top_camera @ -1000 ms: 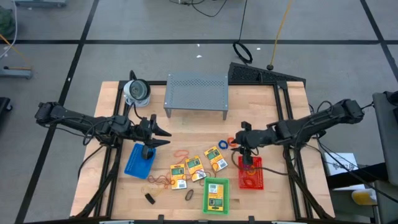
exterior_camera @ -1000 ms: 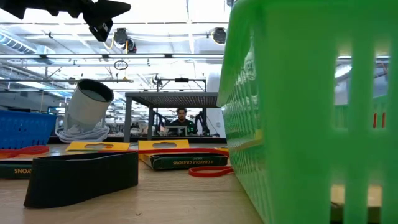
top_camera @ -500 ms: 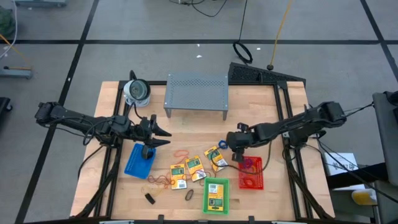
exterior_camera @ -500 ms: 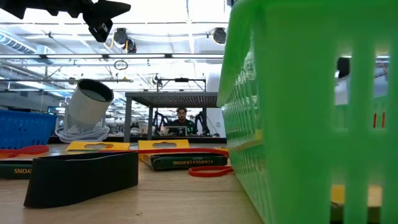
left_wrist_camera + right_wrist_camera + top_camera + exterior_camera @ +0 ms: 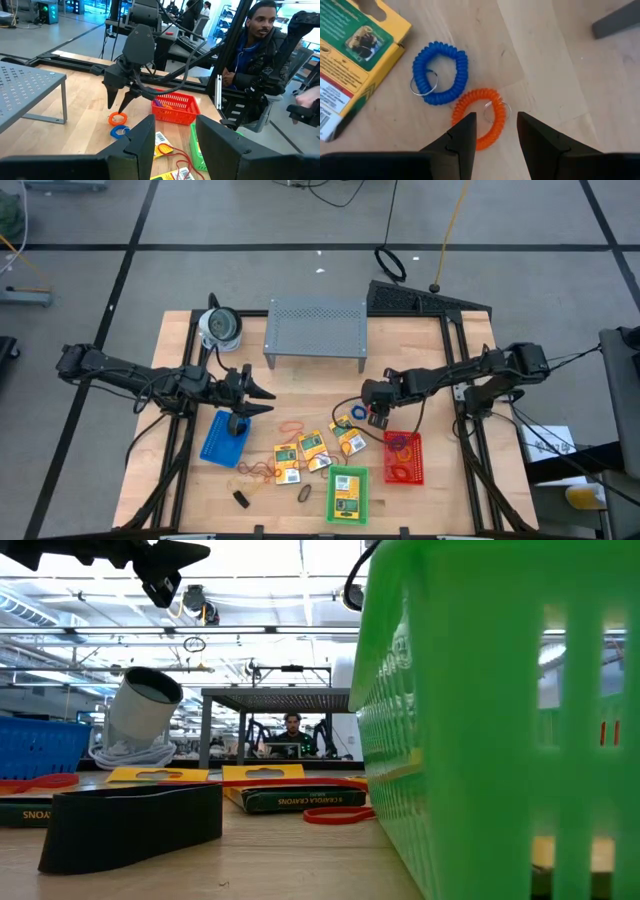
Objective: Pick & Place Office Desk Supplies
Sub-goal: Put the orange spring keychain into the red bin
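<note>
An orange coil loop point(image 5: 480, 119) lies on the wooden table point(image 5: 540, 60), touching a blue coil loop point(image 5: 440, 72) beside a crayon box point(image 5: 350, 45). My right gripper point(image 5: 495, 131) hovers directly over the orange one, fingers parted, empty. My left gripper point(image 5: 268, 395) waits unclenched above the blue basket point(image 5: 218, 442).

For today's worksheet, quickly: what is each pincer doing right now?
Left pincer: open, empty, above the blue basket.
Right pincer: open, empty, poised over the orange coil band beside the blue coil band.
</note>
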Robot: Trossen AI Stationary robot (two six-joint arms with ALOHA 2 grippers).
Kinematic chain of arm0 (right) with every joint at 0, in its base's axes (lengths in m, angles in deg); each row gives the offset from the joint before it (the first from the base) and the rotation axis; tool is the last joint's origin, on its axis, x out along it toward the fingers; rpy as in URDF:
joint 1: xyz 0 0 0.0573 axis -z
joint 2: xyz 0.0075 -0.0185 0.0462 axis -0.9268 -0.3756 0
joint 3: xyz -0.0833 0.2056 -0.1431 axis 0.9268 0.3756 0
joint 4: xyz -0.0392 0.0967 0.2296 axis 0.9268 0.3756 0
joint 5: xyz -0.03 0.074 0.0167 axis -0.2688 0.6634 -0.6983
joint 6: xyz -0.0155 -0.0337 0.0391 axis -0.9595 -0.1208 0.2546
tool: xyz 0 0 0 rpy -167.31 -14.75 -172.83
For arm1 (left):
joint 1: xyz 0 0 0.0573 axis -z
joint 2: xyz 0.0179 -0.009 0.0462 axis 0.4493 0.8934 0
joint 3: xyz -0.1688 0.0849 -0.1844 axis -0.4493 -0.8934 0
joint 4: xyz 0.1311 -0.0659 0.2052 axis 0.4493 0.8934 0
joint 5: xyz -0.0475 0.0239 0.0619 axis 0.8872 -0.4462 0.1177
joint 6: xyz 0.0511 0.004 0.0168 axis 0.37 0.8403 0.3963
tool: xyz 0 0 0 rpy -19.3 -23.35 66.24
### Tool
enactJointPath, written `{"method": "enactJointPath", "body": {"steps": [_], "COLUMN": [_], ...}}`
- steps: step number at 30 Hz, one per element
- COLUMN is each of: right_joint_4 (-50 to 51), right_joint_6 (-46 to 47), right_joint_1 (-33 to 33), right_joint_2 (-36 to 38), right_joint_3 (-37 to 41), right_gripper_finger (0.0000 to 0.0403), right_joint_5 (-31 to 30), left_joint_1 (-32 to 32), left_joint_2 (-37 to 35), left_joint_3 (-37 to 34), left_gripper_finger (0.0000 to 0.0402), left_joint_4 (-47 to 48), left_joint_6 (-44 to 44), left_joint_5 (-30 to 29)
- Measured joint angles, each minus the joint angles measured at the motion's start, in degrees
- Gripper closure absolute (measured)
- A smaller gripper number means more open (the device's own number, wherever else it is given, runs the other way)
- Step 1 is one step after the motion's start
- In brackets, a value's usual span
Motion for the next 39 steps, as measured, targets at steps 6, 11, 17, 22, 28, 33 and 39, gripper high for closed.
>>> {"method": "enactJointPath", "body": {"steps": [6,11,17,22,28,33,39], "right_joint_4": [0.6,0.4,-0.2,-3.4,-4.8,-9.6,-13.0], "right_joint_6": [0.0,0.0,0.0,0.3,1.6,1.5,1.1], "right_joint_1": [0.0,0.0,0.0,0.1,1.1,1.2,1.1], "right_joint_2": [0.0,0.0,-0.1,-0.2,-0.2,-0.2,0.0], "right_joint_3": [0.1,0.1,0.2,2.7,5.1,8.2,10.4], "right_gripper_finger": [0.0273,0.0273,0.0273,0.0273,0.0273,0.0273,0.032], "right_joint_5": [0.1,0.1,0.2,1.0,3.0,3.1,3.2], "left_joint_1": [0.0,0.0,0.0,0.0,0.0,0.0,0.0], "left_joint_2": [0.0,0.0,0.0,0.0,0.0,0.0,0.0], "left_joint_3": [0.0,0.0,0.0,0.0,0.0,0.0,0.0], "left_gripper_finger": [0.025,0.025,0.025,0.025,0.025,0.025,0.025], "left_joint_4": [0.0,0.0,0.0,0.0,0.0,0.0,0.0], "left_joint_6": [-0.2,-1.4,-2.6,-3.0,-3.0,-3.1,-3.1], "left_joint_5": [0.0,0.1,0.1,0.2,0.2,0.2,0.2]}}
